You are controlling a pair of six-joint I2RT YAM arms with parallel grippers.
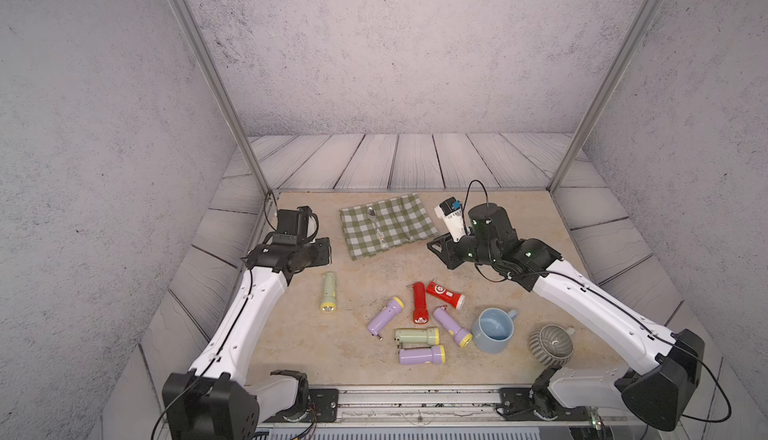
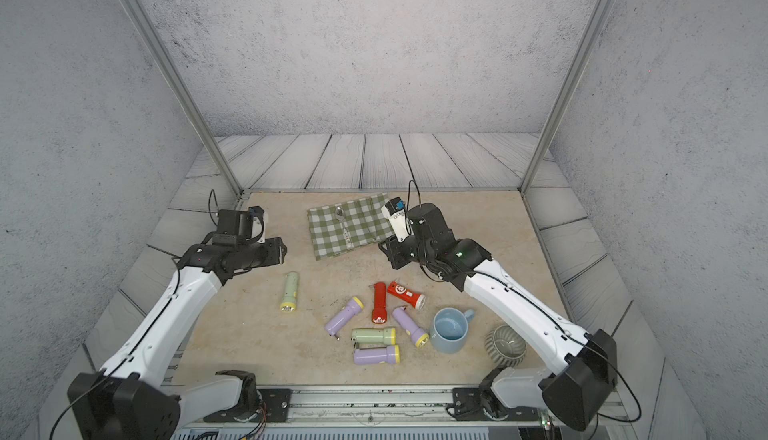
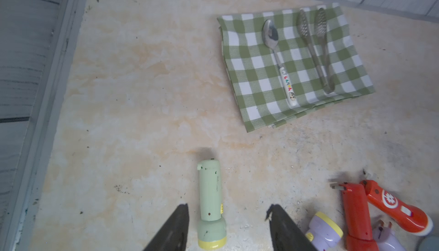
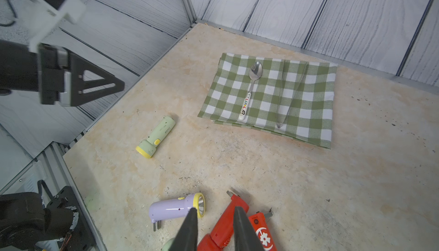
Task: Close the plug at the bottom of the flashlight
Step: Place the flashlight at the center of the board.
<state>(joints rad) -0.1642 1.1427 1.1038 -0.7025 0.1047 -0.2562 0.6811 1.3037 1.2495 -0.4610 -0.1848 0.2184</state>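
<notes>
**Both grippers empty above scattered flashlights**

Marbled beige tabletop sits inside grey plank-patterned walls. The left gripper hangs released, its dark wedge fingers well apart. The pale green flashlight lies flat on the table below and between them, touched by neither. The left wrist view shows its butt end, which is smooth and rounded with a small nub at one corner.

The right gripper is raised with a narrow gap between its fingers and grasps nothing. Under its tips the right wrist view shows a glossy lilac flashlight and a red flashlight, each with metal prongs sticking out at the tail.

Beyond both grippers lies a folded green-checked cloth with a steel spoon and perforated tongs on it. The tongs are clearest from the left wrist.

Only the top views show the blue mug and the ribbed grey bowl nearer the robot's base than the right gripper.
</notes>
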